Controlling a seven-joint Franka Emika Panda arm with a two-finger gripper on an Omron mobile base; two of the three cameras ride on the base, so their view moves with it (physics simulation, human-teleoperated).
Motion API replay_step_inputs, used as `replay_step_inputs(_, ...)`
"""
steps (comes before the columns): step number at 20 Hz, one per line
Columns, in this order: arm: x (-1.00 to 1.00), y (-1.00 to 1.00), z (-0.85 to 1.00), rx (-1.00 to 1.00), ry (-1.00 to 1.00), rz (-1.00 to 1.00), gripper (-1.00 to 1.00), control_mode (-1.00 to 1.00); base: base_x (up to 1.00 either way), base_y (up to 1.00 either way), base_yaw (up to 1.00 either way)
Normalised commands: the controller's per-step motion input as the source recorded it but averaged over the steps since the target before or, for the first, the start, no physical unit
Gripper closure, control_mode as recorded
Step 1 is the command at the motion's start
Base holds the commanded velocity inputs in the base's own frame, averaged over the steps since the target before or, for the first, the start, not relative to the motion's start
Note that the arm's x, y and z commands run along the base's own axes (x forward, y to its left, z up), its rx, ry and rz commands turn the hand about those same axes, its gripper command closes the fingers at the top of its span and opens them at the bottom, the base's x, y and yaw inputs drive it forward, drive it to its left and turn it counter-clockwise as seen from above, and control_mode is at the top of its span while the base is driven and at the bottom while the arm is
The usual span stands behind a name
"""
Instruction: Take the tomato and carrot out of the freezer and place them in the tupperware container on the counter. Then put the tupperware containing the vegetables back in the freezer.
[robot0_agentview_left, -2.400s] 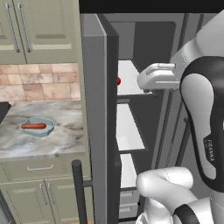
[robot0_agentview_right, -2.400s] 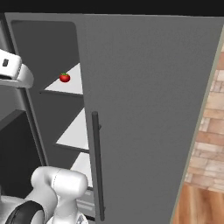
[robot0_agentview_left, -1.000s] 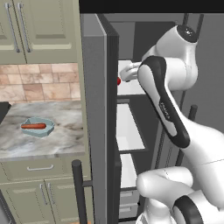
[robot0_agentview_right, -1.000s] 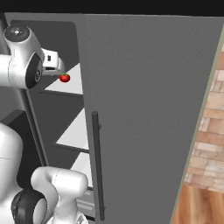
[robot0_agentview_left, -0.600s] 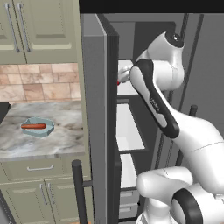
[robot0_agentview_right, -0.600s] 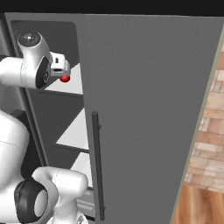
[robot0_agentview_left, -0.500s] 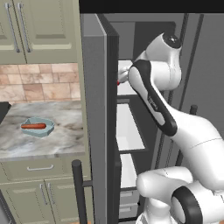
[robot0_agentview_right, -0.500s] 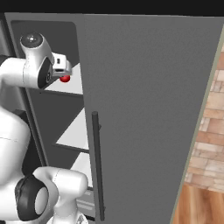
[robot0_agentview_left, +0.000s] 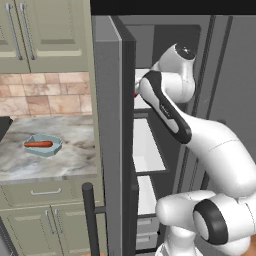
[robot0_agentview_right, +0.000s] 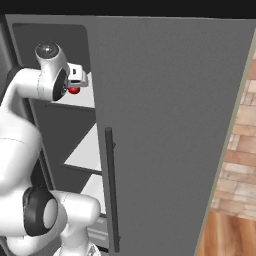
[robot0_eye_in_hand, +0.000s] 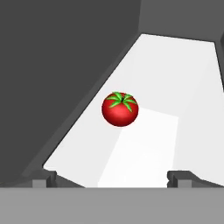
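Note:
The tomato (robot0_eye_in_hand: 120, 109), round and red with a green top, sits on the white top shelf (robot0_eye_in_hand: 183, 78) of the freezer (robot0_agentview_right: 170, 125). My gripper (robot0_eye_in_hand: 112, 178) is open, and the tomato lies ahead of its two fingertips (robot0_eye_in_hand: 43, 178), centred between them and not touching. In the right base view the tomato (robot0_agentview_right: 74, 90) peeks out just under my hand. The tupperware container (robot0_agentview_left: 54, 148) rests on the counter (robot0_agentview_left: 75, 160) left of the freezer, with the carrot (robot0_agentview_left: 38, 144) lying inside it.
The open freezer door (robot0_agentview_left: 112, 150) with its dark bar handle (robot0_agentview_left: 89, 220) stands between the counter and the shelves. Lower white shelves (robot0_agentview_left: 145, 150) and drawers sit below my arm. The freezer's dark left wall (robot0_eye_in_hand: 57, 78) runs close beside the tomato.
My arm has pushed deeper into the freezer's top shelf, bringing the hand close to the tomato. The jaws stayed open; tomato, carrot and container have not moved.

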Motion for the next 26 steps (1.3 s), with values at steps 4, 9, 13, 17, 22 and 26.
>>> replay_step_inputs(4,0.44,0.00,-0.19,0.00,0.00,0.00,-1.00,-1.00,0.00,0.00,0.00)
replay_step_inputs(9,0.46,0.00,-0.16,0.00,0.00,0.00,-1.00,-1.00,0.00,0.00,0.00)
replay_step_inputs(13,0.45,0.06,-0.11,0.00,0.00,0.00,-1.00,-1.00,0.00,0.00,0.00)
replay_step_inputs(17,0.41,0.16,-0.16,0.00,0.00,0.00,-1.00,-1.00,0.00,0.00,0.00)
replay_step_inputs(22,0.44,0.18,-0.17,0.00,0.01,0.00,-1.00,-1.00,0.00,0.00,0.00)
replay_step_inputs(26,0.33,0.06,-0.14,0.00,0.01,0.00,-1.00,-1.00,0.00,0.00,0.00)
